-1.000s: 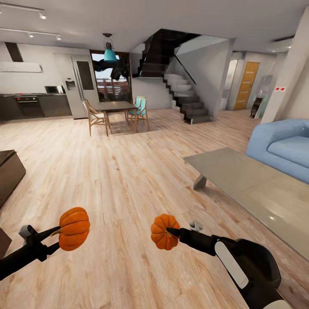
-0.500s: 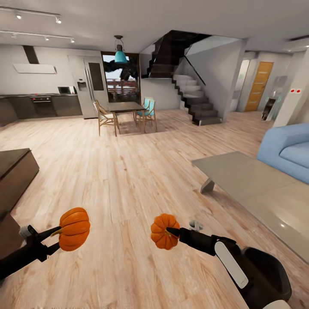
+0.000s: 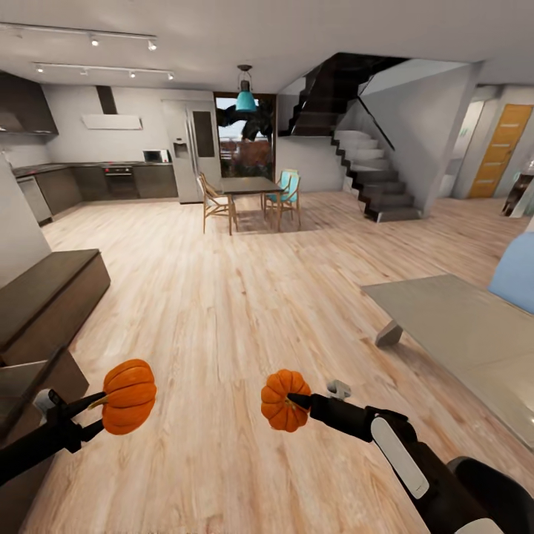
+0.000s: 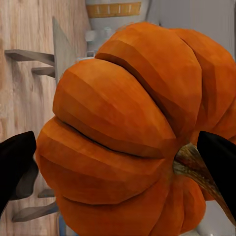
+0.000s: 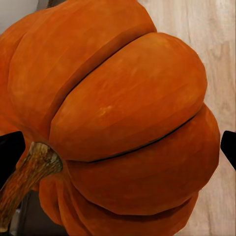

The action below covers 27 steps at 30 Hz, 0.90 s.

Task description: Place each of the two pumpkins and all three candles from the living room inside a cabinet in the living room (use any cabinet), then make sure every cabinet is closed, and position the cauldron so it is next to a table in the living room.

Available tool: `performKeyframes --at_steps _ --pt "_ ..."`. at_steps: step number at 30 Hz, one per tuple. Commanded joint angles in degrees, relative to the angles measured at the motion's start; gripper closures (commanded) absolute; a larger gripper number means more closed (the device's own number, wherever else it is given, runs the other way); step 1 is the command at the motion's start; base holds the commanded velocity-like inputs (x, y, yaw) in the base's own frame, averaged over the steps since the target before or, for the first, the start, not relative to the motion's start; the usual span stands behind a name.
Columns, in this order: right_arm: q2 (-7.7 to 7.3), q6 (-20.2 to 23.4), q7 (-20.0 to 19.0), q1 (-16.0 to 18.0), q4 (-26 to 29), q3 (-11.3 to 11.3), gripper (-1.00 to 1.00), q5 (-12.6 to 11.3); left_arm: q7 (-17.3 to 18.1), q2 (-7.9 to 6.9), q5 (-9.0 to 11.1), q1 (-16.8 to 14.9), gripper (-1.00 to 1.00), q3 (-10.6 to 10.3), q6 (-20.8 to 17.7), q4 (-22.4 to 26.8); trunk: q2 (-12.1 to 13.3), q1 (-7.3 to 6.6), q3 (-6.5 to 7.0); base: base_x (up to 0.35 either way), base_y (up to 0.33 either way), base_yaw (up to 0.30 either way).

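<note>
Pumpkins (image 3: 128, 396) (image 3: 285, 400) fill both wrist views, jaw tips showing; cabinet (image 3: 44, 297) cropped

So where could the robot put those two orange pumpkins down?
The flat top of the long dark-brown cabinet looks bare. So does the grey low table. Wood floor between them is open. The dining table is crowded by chairs.
</note>
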<state>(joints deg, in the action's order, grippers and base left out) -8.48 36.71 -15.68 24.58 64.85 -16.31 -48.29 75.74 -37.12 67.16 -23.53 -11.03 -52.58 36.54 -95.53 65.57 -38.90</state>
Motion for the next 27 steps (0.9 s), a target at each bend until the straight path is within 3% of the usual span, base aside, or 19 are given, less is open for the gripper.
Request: performKeyframes --at_steps 1,27 --pt "-0.05 0.2 -0.01 0.03 0.06 -0.04 1.0 -0.44 0.2 -0.06 0.5 -0.11 1.0 -0.31 -0.55 -0.06 0.39 -0.23 0.13 0.0 0.0 0.274" --pt "-0.31 0.2 -0.3 0.03 0.11 0.05 1.0 -0.48 0.03 -0.02 0.1 -0.11 1.0 -0.42 -0.07 -0.06 10.81 -5.94 4.8 0.0 0.0 0.274"
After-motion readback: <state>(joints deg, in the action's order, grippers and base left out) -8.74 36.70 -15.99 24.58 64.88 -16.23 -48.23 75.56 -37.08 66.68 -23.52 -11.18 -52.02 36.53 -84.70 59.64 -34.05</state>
